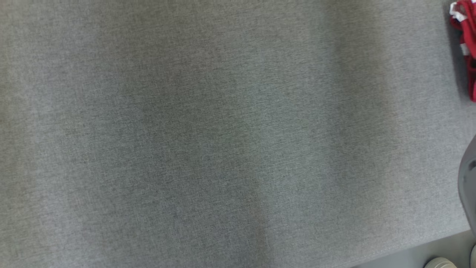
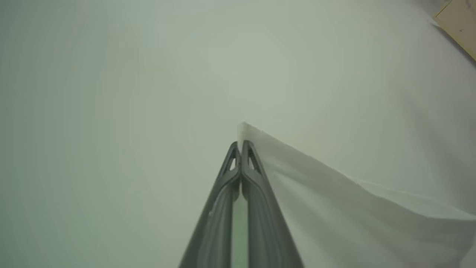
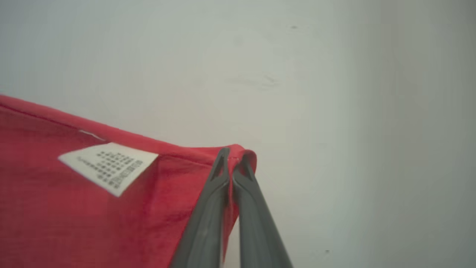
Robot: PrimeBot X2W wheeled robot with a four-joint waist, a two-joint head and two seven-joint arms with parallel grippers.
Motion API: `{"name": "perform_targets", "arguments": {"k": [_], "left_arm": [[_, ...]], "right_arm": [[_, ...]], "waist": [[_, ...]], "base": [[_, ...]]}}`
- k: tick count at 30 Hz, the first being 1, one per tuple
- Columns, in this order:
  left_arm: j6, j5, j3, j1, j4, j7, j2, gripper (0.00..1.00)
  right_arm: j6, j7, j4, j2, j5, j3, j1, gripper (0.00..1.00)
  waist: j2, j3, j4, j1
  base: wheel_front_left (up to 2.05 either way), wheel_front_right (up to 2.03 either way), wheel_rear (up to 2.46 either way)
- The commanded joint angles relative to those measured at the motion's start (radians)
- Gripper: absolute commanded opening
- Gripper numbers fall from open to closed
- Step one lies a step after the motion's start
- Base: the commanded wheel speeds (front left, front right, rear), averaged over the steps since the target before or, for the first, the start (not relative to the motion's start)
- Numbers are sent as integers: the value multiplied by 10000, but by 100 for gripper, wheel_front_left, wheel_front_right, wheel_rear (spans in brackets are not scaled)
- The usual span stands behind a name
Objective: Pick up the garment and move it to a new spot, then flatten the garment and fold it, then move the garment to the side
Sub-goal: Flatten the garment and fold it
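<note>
**A:** Entry one, right wrist view?

**B:** Right pincer point(image 3: 232, 154): two long dark fingers, tips pressed together on the folded hem of a red fabric garment point(image 3: 74, 208). The garment spreads away to the left of the fingers. Attached to it, beyond the tips and to the left, is a white rectangular care label point(image 3: 109, 167) with small dark print too fine to read.

**A:** Entry two, left wrist view?

**B:** Left pincer point(image 2: 241, 145): fingers closed tip to tip, pinching the corner of a white woven cloth point(image 2: 334, 208). The cloth falls away to the right of the fingers. Whether it belongs to the garment, I cannot tell. Farthest, in the top right corner, is the edge of a flat tan board point(image 2: 459, 26).

**A:** Entry three, head view?

**B:** Nearest, at the bottom right, is a strip of grey floor point(image 1: 409, 257). Next is the grey woven-fabric counter point(image 1: 223, 130). At the right edge a pale grey rounded forearm point(image 1: 469, 186) is partly cut off by the frame. Farthest, in the upper right corner, is the garment point(image 1: 466, 44), bunched, red with white patches, with a shadow on the counter just to its left. Whether it rests on the counter, I cannot tell.
</note>
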Motion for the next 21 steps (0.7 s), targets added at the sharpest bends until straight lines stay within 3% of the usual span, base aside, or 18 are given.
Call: {"name": "perform_targets", "arguments": {"k": [1, 9, 21], "left_arm": [[-24, -125, 1, -18, -46, -70, -71, 0], [-296, -587, -285, 1807, -238, 82, -123, 0], [-610, -1812, -436, 3962, -319, 723, 356, 0]], "right_arm": [[-26, -119, 92, -27, -192, -114, -44, 0], [-26, -511, 1035, -261, -1121, 165, 445, 0], [-26, -484, 1735, -536, -584, 1285, 1260, 0]], "waist": [[-1, 20, 6, 1], [-1, 599, 224, 1], [-1, 384, 577, 1]], "base": [[0, 0, 0], [0, 0, 0], [0, 0, 0]]}}
